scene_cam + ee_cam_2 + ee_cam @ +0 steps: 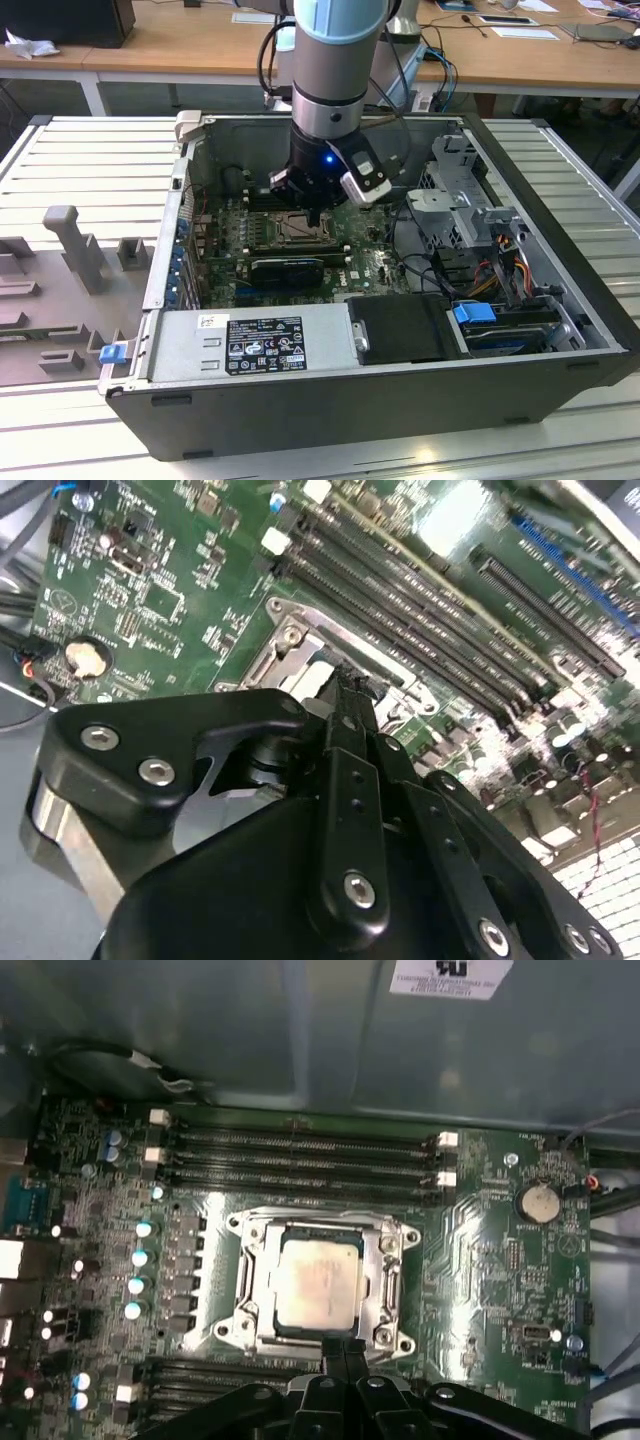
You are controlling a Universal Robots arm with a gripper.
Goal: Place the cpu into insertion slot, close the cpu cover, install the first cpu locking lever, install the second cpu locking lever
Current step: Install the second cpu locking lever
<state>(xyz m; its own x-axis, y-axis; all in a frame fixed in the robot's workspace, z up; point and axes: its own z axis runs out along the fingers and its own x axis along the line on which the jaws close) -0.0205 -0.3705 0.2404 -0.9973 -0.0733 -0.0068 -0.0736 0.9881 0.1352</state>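
Note:
In the first wrist view the cpu (317,1280), a pale silver square chip, sits in the insertion slot (262,1345) on the green motherboard. The cpu cover (388,1272), a silver metal frame, lies flat around the chip. My gripper (341,1346) is shut with nothing seen between its fingers, and its tips hover at the socket's edge. In the second wrist view the gripper (348,685) points down at the slot's metal frame (300,645). In the exterior view the gripper (313,218) hangs inside the computer case right over the insertion slot (290,230). I cannot make out the locking levers.
Long memory slots (300,1150) run beside the socket. A black block (287,268) lies in front of it in the exterior view. The power supply (250,345), drive cage (470,200), cables (500,270) and case walls (170,240) hem in the motherboard. A coin battery (537,1201) sits nearby.

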